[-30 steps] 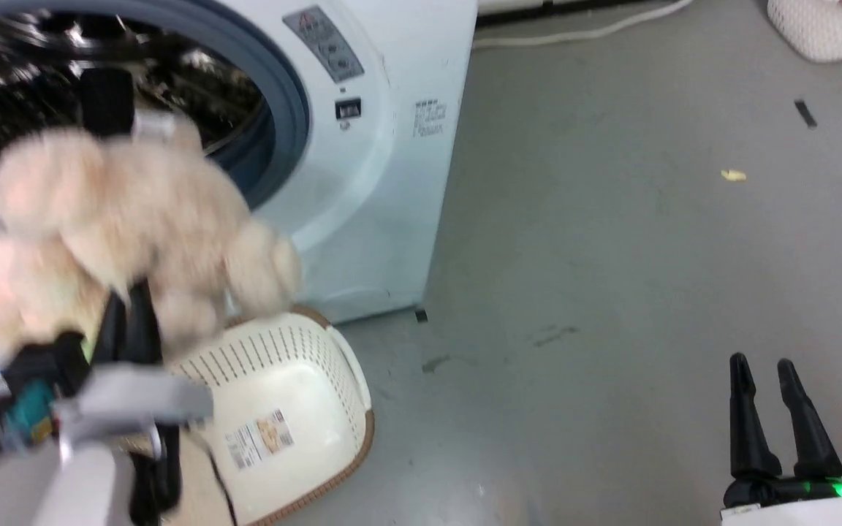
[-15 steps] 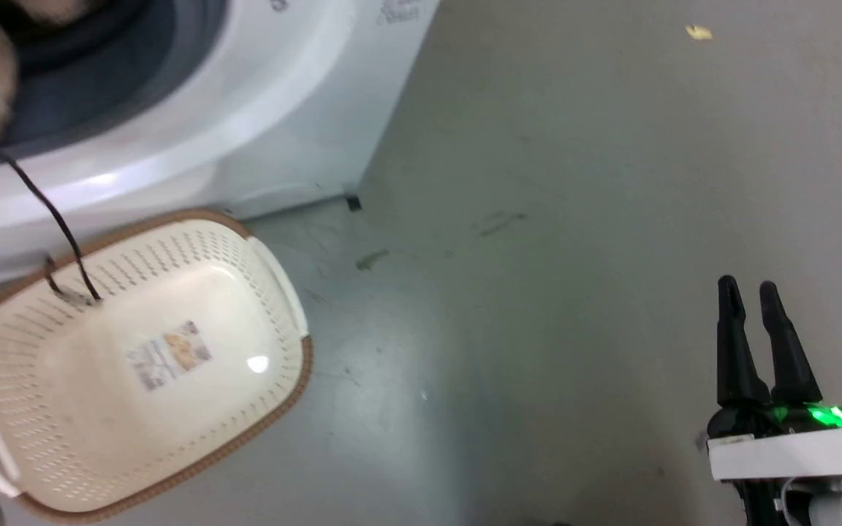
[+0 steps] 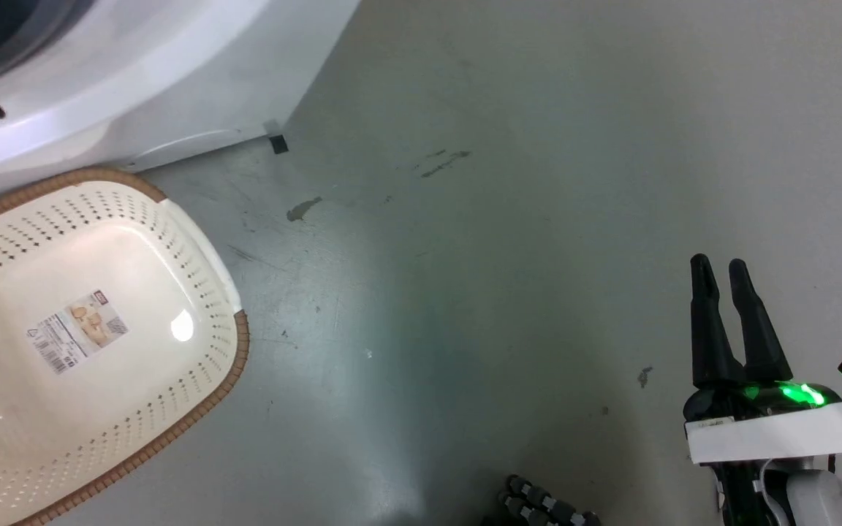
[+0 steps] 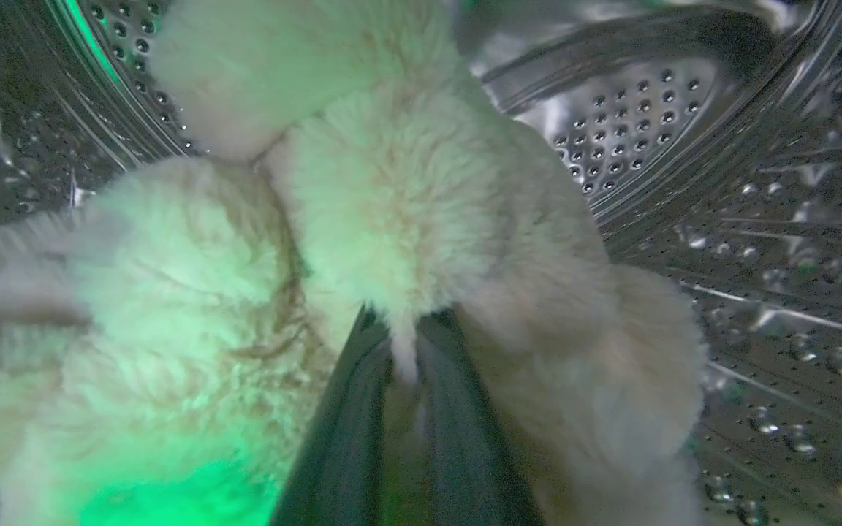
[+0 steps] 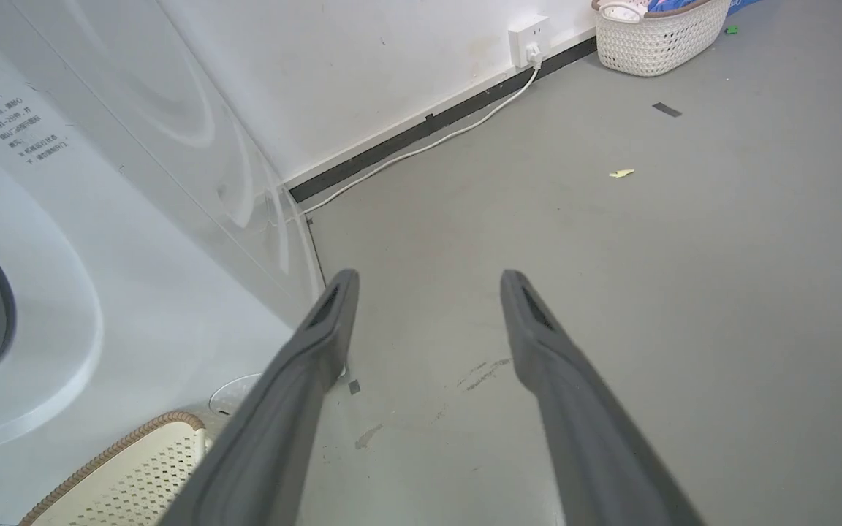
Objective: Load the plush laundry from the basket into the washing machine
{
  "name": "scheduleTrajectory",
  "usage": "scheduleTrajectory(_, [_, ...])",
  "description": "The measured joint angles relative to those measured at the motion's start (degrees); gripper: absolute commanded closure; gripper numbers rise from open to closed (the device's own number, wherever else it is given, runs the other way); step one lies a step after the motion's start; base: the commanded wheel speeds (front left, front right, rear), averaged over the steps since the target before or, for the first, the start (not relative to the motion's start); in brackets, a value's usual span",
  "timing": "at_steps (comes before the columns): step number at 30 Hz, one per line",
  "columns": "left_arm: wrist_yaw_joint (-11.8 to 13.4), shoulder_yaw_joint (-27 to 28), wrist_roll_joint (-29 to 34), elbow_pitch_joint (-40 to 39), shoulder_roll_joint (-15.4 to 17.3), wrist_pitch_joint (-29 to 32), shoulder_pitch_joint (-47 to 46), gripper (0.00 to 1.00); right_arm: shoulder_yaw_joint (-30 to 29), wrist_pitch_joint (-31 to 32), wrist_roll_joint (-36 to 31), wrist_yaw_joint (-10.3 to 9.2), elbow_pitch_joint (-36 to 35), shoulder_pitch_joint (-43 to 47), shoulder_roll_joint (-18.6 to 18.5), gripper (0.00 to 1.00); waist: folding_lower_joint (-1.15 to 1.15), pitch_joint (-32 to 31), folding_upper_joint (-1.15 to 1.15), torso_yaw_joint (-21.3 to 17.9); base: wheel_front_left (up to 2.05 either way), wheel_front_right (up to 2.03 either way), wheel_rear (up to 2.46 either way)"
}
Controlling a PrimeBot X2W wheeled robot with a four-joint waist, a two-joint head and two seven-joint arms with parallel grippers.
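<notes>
The fluffy cream plush laundry [image 4: 392, 219] hangs inside the washing machine's perforated steel drum [image 4: 633, 124]. My left gripper [image 4: 405, 340] is shut on a tuft of its fur. On the floor at the left the cream basket [image 3: 194, 248] holds nothing but a paper label [image 3: 74, 330] on its bottom. It sits just in front of the white washing machine [image 3: 143, 73]; the washing machine [image 5: 136, 241] and a corner of the basket [image 5: 136, 467] also appear in the right wrist view. My right gripper [image 3: 718, 267] hovers open over the bare floor at the lower right, the gripper [image 5: 425, 281] holding nothing.
A second white basket [image 5: 658, 33] stands by the far wall near a wall socket [image 5: 527, 40] with a white cable [image 5: 421, 146] along the skirting. A yellow scrap [image 5: 620, 174] and a dark tape strip [image 5: 666, 109] lie on the grey floor.
The camera has tilted down and turned, so washer and basket slid up and left. The plush, hanging before the opening one second ago, has gone into the drum with my left gripper.
</notes>
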Motion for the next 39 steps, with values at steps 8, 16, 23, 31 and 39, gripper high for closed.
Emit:
scheduleTrajectory(8, [0.6,-0.5,1.0,5.7,1.7,-1.3,-1.6,1.0,0.3,0.0,0.5,0.0,-0.1,-0.1,0.1,0.0,0.0,1.6,0.0,0.0,0.0,0.0,0.0])
scheduleTrajectory(16, [0.4,-0.2,-0.2,7.7,1.8,-6.0,-1.1,0.0,-0.4,0.0,0.4,0.0,0.0,-0.8,0.1,0.0,-0.01,0.4,0.0,0.5,0.0,0.0,0.0])
scheduleTrajectory(23, [-5.8,1.9,-5.5,9.8,-0.1,-15.2,8.7,0.0,-3.3,0.0,-2.8,0.01,-0.4,0.0,-1.5,0.0,-0.01,-6.4,0.0,3.3,0.0,0.0,0.0])
scheduleTrajectory(31, [-13.5,2.7,-9.8,8.7,-1.1,-20.0,25.5,0.0,-3.3,0.0,-5.8,0.0,-0.3,4.5,-2.9,0.0,-0.03,-15.4,0.0,7.3,0.0,0.0,0.0])
scheduleTrajectory(39, [-15.3,3.5,-12.2,-1.6,-3.9,-21.7,46.3,0.0,1.2,0.0,-6.9,0.0,-0.6,9.5,-4.2,0.0,-0.03,-23.3,0.0,13.3,0.0,0.0,0.0])
